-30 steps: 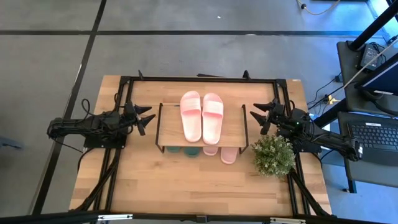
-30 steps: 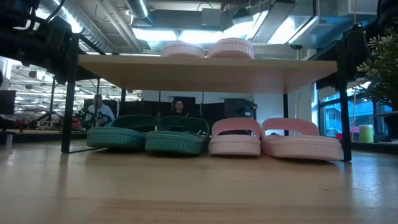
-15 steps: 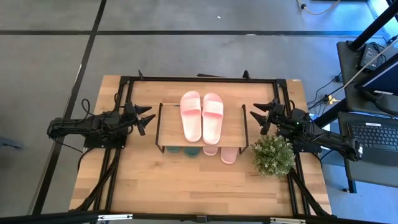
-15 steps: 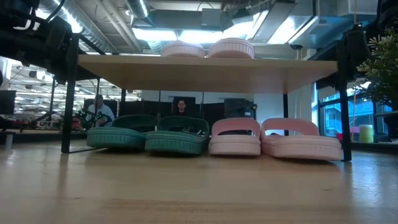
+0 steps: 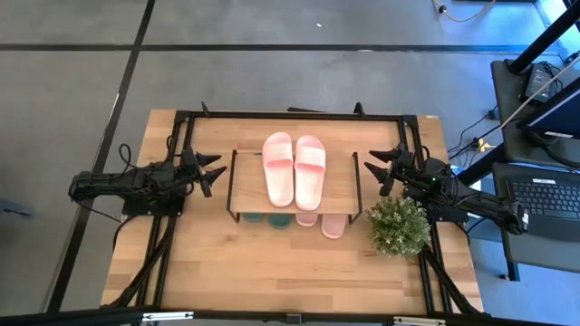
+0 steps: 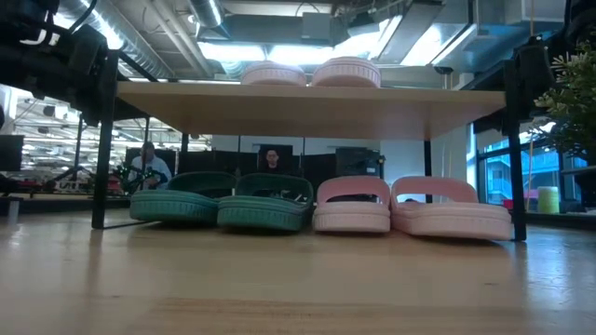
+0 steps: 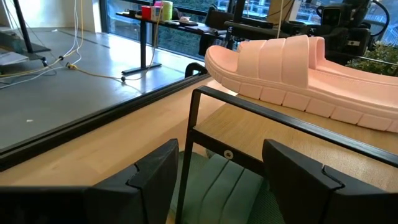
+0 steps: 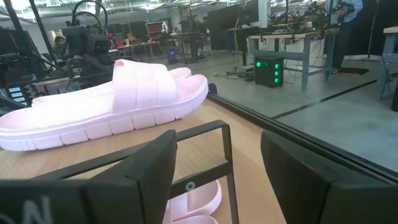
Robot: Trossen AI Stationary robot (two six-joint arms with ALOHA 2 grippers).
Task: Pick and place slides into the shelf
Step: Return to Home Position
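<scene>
The shelf [image 5: 249, 181] stands mid-table on black wire legs. One light pink pair of slides [image 5: 294, 168] lies side by side on its wooden top board. Under the board, on the table, the dark green pair [image 6: 223, 198] and the other pink pair [image 6: 410, 207] stand in a row. My left gripper [image 5: 212, 170] is open, just left of the shelf, holding nothing. My right gripper [image 5: 382, 169] is open, just right of the shelf, also holding nothing. The left wrist view shows a pink slide [image 7: 298, 68] on the board; the right wrist view shows its mate [image 8: 106, 102].
A potted green plant [image 5: 397, 225] stands on the table near the right arm, at the shelf's near right corner. Bare wooden table [image 5: 272, 263] lies in front of the shelf. People sit far off in the room [image 6: 149, 167] behind the table.
</scene>
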